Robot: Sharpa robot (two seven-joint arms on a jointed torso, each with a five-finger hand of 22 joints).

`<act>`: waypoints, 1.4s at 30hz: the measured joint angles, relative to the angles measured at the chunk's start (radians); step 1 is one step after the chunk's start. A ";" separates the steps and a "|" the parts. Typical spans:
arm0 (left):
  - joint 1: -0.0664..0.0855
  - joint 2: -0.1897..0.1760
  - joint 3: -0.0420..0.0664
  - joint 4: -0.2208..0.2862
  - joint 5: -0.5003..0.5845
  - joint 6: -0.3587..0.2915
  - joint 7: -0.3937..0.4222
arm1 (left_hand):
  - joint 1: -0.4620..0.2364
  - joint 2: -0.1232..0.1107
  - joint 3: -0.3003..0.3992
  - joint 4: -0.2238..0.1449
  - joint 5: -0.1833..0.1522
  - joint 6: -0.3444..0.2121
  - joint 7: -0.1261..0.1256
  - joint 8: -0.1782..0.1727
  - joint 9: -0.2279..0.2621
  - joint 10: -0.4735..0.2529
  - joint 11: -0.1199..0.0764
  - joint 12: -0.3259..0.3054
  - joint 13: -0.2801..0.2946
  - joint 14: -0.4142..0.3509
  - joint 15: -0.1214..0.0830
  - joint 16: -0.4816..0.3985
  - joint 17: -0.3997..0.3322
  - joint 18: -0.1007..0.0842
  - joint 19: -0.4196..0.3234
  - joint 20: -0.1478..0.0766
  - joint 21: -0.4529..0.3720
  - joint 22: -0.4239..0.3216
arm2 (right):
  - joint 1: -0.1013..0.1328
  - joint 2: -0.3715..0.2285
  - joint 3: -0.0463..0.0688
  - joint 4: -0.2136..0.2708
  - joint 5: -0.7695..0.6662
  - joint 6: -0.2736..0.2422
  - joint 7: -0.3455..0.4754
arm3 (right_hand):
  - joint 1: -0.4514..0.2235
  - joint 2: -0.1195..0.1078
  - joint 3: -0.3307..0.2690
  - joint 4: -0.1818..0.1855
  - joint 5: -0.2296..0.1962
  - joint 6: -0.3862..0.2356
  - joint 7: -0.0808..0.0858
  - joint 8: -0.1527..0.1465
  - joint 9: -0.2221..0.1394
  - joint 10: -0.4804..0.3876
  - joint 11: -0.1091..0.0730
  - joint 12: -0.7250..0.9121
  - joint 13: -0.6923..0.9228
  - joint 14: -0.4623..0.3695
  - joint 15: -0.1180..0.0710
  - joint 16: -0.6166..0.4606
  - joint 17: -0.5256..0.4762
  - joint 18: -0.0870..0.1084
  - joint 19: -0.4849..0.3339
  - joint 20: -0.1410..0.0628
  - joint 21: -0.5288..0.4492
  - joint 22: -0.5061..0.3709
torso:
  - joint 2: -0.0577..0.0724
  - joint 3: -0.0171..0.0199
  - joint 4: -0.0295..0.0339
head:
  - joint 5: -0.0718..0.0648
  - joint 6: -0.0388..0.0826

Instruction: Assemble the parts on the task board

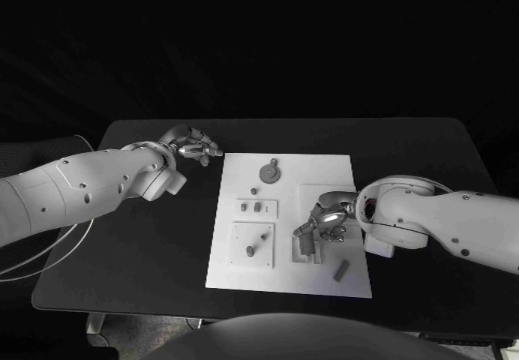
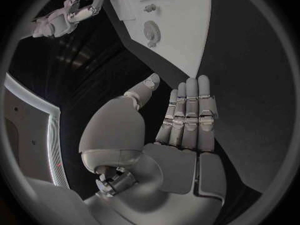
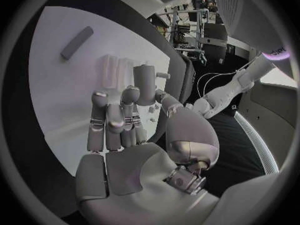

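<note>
The white task board (image 1: 325,169) lies in the middle of the black table. My right hand (image 1: 328,222) hovers over its right half and pinches an upright grey cylinder (image 1: 306,242) (image 3: 144,82) between thumb and fingers, just above a ribbed white fixture (image 1: 310,255) (image 3: 115,67). My left hand (image 1: 193,145) (image 2: 187,117) hangs over the bare table off the board's far left corner, its fingers straight and holding nothing. A round grey gear (image 1: 269,175) (image 2: 151,32) sits near the board's far edge.
A grey bar (image 1: 340,271) (image 3: 77,42) lies flat at the board's near right corner. Two small raised plates (image 1: 256,208) (image 1: 254,244) with little grey pieces sit on the board's left half. A small peg (image 1: 274,161) stands beside the gear.
</note>
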 measured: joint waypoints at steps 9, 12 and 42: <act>0.000 0.000 0.000 0.000 0.000 0.000 0.000 | 0.000 0.000 0.000 0.000 0.000 0.000 0.000 0.000 0.000 0.000 0.000 0.000 0.000 0.000 0.000 0.000 0.000 0.000 0.000 0.000 0.000 0.000 | -0.010 0.019 -0.002 -0.005 -0.007 0.008 -0.003 | -0.003 -0.003 0.044 -0.044 -0.006 -0.003 0.003 -0.006 -0.001 0.000 0.000 0.000 0.000 -0.002 0.002 -0.002 -0.001 0.000 0.000 0.000 0.000 0.000 | 0.000 0.0012 -0.0005 | 0.005 -0.005; 0.000 0.000 0.000 0.001 0.000 0.000 0.000 | 0.000 0.000 0.000 0.000 0.000 0.000 0.000 0.000 0.000 0.000 0.000 0.000 0.000 0.000 0.000 0.000 0.000 0.000 0.000 0.000 0.000 0.000 | -0.010 0.017 -0.002 -0.005 -0.008 0.018 -0.006 | -0.006 0.000 0.046 -0.042 -0.012 -0.002 0.001 -0.006 -0.001 0.000 0.000 0.000 -0.001 -0.002 0.002 -0.004 -0.004 0.000 0.000 0.000 0.000 0.000 | 0.000 0.0012 -0.0009 | 0.008 -0.007; 0.000 -0.003 0.000 0.002 0.000 0.001 -0.001 | 0.000 0.000 -0.003 0.003 0.000 0.000 0.000 0.000 0.000 0.000 0.000 0.000 0.000 0.000 0.000 0.000 0.000 0.000 0.000 0.000 0.000 0.000 | -0.025 0.031 -0.006 -0.021 -0.010 0.033 -0.051 | -0.011 0.006 0.050 -0.039 -0.031 -0.003 0.003 -0.004 -0.001 0.000 0.000 0.000 -0.002 -0.008 0.001 -0.004 -0.008 0.000 0.000 0.004 0.000 0.000 | 0.000 0.0012 -0.0008 | 0.021 -0.014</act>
